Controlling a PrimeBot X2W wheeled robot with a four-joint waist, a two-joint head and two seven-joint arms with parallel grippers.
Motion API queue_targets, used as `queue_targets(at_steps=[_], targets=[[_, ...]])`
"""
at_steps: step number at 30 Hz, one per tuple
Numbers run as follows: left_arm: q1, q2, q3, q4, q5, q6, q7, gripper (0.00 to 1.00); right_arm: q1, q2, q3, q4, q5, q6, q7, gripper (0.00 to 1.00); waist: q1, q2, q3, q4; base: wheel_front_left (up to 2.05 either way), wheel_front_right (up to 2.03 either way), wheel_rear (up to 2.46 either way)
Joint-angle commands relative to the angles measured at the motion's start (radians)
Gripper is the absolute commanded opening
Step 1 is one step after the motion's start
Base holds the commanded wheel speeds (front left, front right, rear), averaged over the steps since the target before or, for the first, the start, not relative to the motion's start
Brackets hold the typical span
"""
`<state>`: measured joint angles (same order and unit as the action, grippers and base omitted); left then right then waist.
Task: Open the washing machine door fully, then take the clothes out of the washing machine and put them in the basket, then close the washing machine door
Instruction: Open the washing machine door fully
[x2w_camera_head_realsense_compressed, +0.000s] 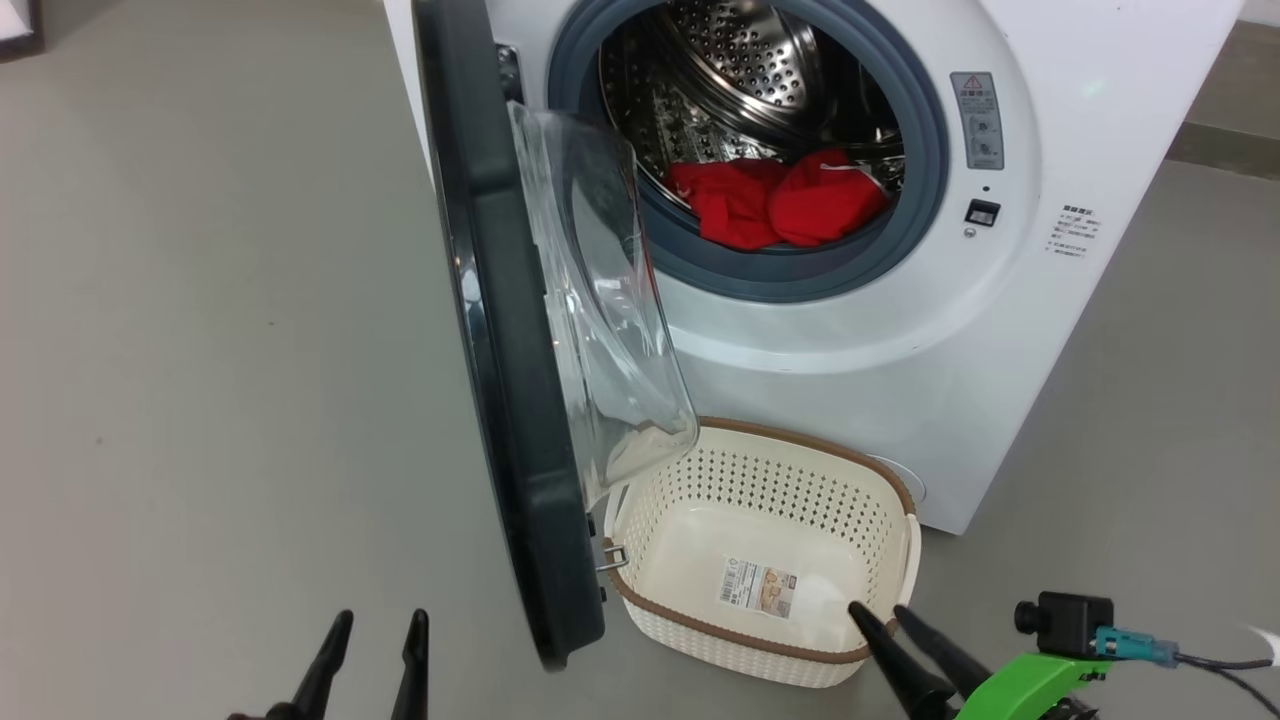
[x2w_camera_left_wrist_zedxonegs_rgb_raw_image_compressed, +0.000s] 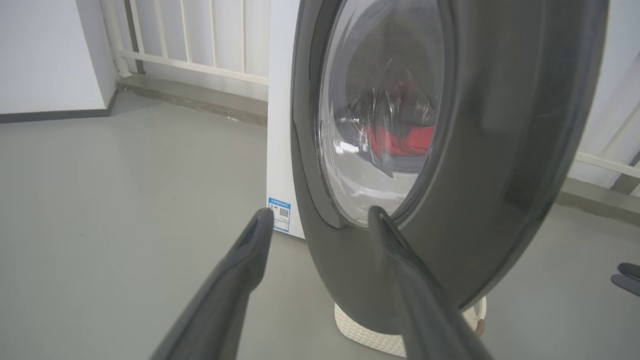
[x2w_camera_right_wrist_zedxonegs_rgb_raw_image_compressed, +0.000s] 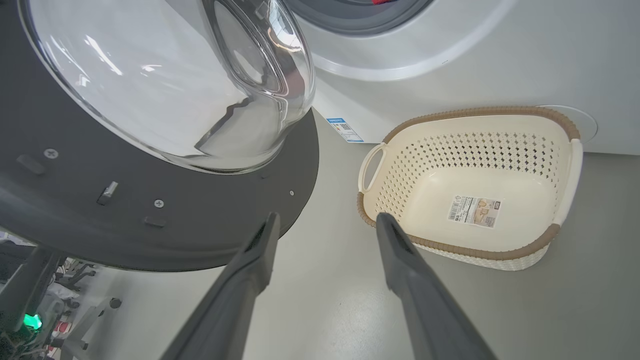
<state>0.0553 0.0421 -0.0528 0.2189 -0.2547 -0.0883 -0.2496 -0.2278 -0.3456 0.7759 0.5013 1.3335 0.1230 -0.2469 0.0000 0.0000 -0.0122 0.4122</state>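
Note:
The white washing machine (x2w_camera_head_realsense_compressed: 1000, 330) has its black-rimmed door (x2w_camera_head_realsense_compressed: 505, 400) swung out to the left, the clear glass bowl (x2w_camera_head_realsense_compressed: 600, 300) bulging toward the basket. Red clothes (x2w_camera_head_realsense_compressed: 775, 200) lie at the front of the steel drum. The cream basket (x2w_camera_head_realsense_compressed: 770, 560) sits on the floor below the opening, with nothing in it but a sticker. My left gripper (x2w_camera_head_realsense_compressed: 382, 622) stands open at the lower left, outside the door (x2w_camera_left_wrist_zedxonegs_rgb_raw_image_compressed: 500, 165). My right gripper (x2w_camera_head_realsense_compressed: 877, 612) is open by the basket's near rim (x2w_camera_right_wrist_zedxonegs_rgb_raw_image_compressed: 450, 245), fingers spread and holding nothing.
Grey floor (x2w_camera_head_realsense_compressed: 200, 350) spreads to the left of the door. A pale railing (x2w_camera_left_wrist_zedxonegs_rgb_raw_image_compressed: 200, 55) and a wall run behind the machine. The door (x2w_camera_right_wrist_zedxonegs_rgb_raw_image_compressed: 150, 225) hangs just left of the basket, leaving a narrow gap between them.

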Motion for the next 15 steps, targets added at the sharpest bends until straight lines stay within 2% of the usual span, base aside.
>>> queue_targets(at_steps=[1, 8, 15], targets=[[-0.009, 0.008, 0.037, -0.019, 0.009, -0.005, -0.012, 1.00, 0.005, -0.010, -0.015, -0.013, -0.036, 0.008, -0.014, 1.00, 0.0000, 0.0000, 0.000, -0.005, 0.00, 0.00, 0.00], [-0.013, 0.008, 0.039, -0.017, 0.011, -0.007, -0.012, 1.00, 0.027, 0.024, -0.193, -0.026, -0.311, 0.008, -0.015, 1.00, 0.0000, 0.0000, 0.005, -0.014, 0.00, 0.00, 0.00], [-0.019, 0.008, 0.040, -0.026, 0.021, -0.005, -0.012, 1.00, 0.088, 0.089, -0.410, -0.122, -0.611, 0.008, -0.015, 1.00, 0.0000, 0.0000, 0.004, -0.015, 0.00, 0.00, 0.00]])
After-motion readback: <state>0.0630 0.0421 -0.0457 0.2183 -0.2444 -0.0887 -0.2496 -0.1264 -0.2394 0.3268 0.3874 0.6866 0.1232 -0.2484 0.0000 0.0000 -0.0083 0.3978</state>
